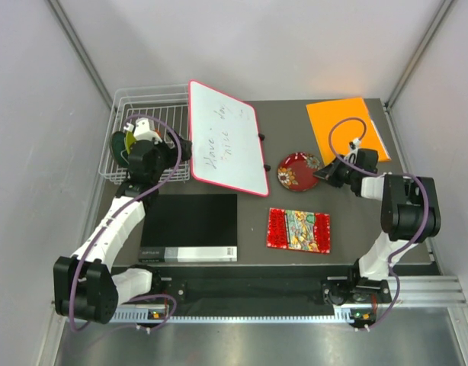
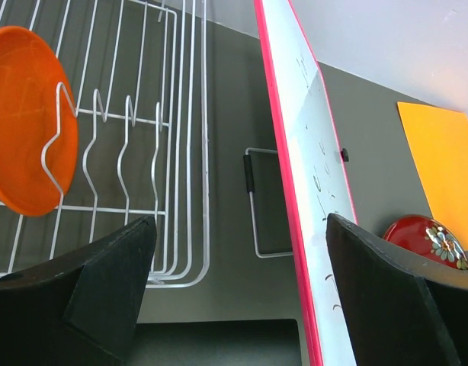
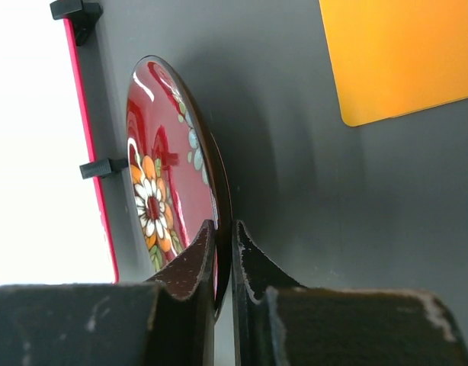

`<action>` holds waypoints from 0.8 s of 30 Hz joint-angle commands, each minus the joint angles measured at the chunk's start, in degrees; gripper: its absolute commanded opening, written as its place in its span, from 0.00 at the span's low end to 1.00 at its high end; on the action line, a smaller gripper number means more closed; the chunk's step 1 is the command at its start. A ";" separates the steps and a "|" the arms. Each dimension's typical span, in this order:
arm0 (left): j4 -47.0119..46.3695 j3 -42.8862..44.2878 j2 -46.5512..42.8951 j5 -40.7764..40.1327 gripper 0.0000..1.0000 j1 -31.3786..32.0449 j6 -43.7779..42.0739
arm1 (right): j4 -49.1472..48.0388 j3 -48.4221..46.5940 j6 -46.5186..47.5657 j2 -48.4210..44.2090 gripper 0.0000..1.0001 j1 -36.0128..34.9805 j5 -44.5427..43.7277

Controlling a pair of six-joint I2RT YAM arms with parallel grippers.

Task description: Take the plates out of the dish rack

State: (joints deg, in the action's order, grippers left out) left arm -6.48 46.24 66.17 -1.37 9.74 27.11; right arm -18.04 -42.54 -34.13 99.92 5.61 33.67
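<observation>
A pink-edged whiteboard (image 1: 226, 141) with handwriting stands at about 11 o'clock from the middle of the dark grey desk (image 1: 283, 126). It is tilted, and a thin wire stand (image 2: 253, 202) shows behind it. A flat orange sheet (image 1: 344, 126) lies at 2 o'clock, in the far corner. A red patterned rectangular mat (image 1: 298, 229) lies at 5 o'clock. A flat black box (image 1: 190, 226) with a pale front edge lies at 8 o'clock, well apart from the mat.
</observation>
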 commanded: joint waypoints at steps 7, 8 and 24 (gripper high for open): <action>-2.93 0.08 0.18 -0.66 0.96 -0.68 -0.66 | 5.12 -1.22 5.04 -2.80 0.45 -1.39 -7.30; -2.75 0.25 0.10 -0.92 0.96 -0.68 -0.92 | 6.08 -1.49 5.30 -3.06 0.46 -1.39 -7.56; -0.11 7.81 5.09 -11.55 0.95 -6.48 -8.92 | 24.89 -1.76 10.84 -29.15 0.60 -4.29 -23.92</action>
State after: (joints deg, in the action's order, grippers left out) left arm -4.95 50.72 68.49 -8.88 5.91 21.43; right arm 4.03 -43.22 -24.75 78.35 2.72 11.73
